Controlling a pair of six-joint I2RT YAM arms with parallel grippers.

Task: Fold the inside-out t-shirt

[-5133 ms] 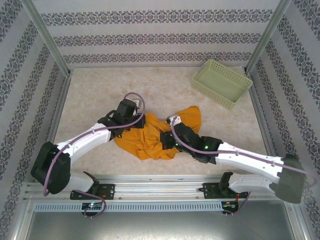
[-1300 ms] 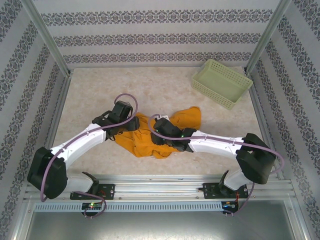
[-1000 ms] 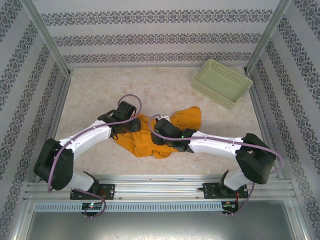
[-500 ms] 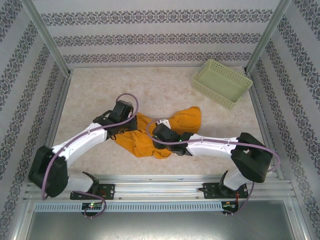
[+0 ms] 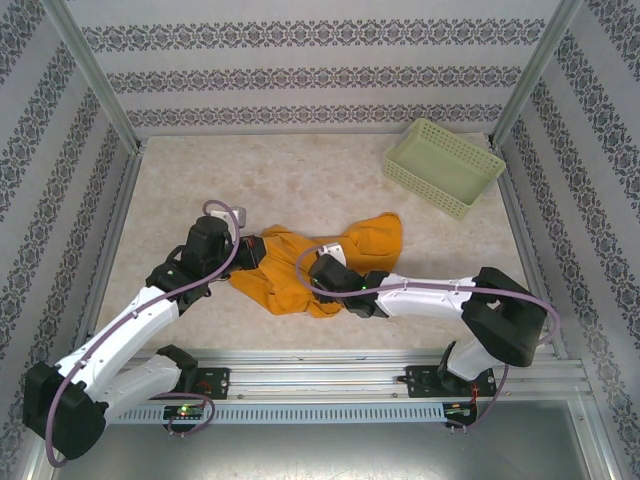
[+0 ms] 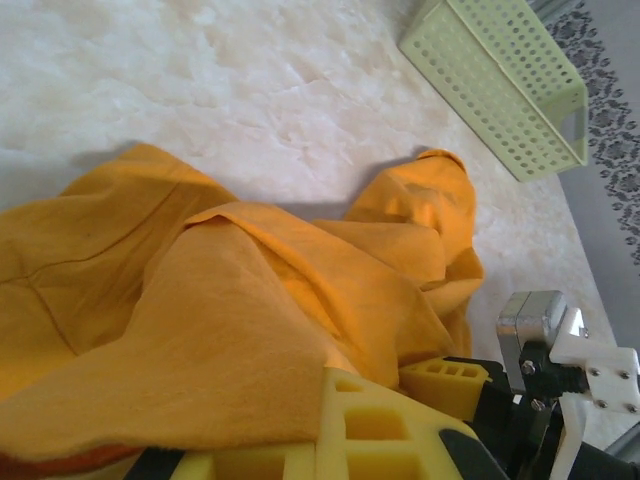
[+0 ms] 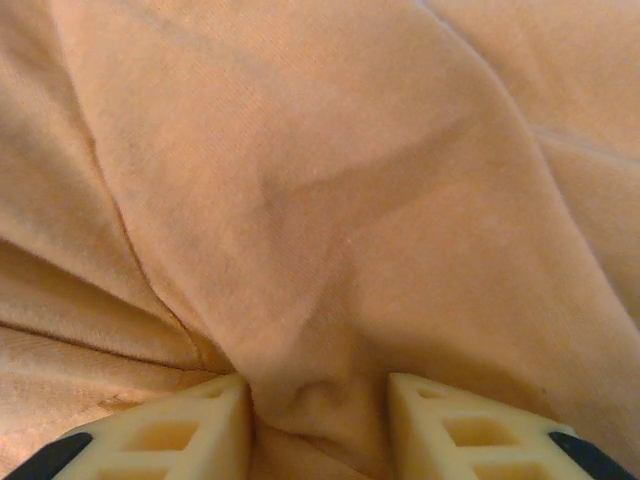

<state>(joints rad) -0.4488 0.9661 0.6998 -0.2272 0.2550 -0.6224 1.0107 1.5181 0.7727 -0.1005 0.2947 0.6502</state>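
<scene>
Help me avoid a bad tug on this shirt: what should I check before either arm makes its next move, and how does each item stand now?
1. Right hand has cloth: not yet, its fingers are still apart over the orange-yellow cotton t-shirt.
2. Left hand has cloth: cannot tell, the fabric drapes over its finger and hides the grip.
3. Shirt lies flat: not ok, it is a crumpled heap.
4. Pale green plastic lattice basket is out of the way: ok, it sits apart from the shirt at the far right corner.
5. Bare beige marbled table to spread onto: ok, beyond the shirt.
</scene>
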